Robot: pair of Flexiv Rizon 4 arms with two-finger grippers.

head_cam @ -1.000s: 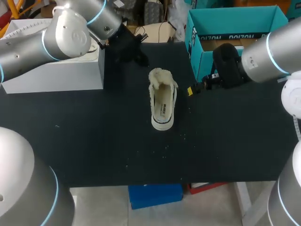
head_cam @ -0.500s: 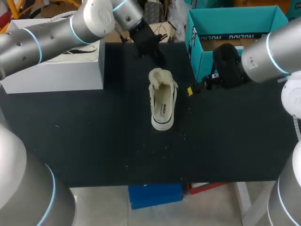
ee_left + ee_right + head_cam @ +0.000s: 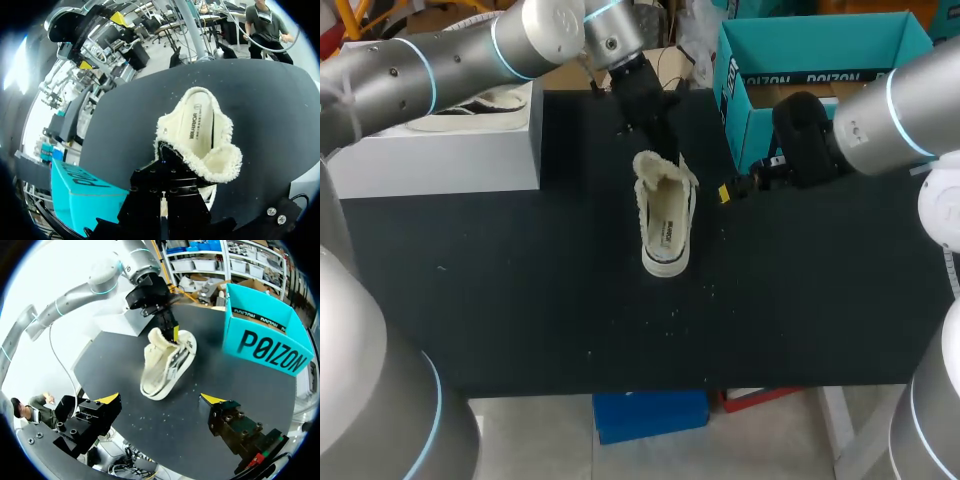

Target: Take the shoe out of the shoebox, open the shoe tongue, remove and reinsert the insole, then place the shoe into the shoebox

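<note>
Resting on one black table (image 3: 520, 290): one shoe (image 3: 666, 215); one teal shoebox (image 3: 820, 48)

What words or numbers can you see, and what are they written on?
Box: big black letters along its outer side, a brand name; the same letters show on its inner wall in the head view.
Insole inside the shoe: one dark brand word running lengthwise; the smaller print beside it is too small to read.
No numbers or signs show on the table.
</note>
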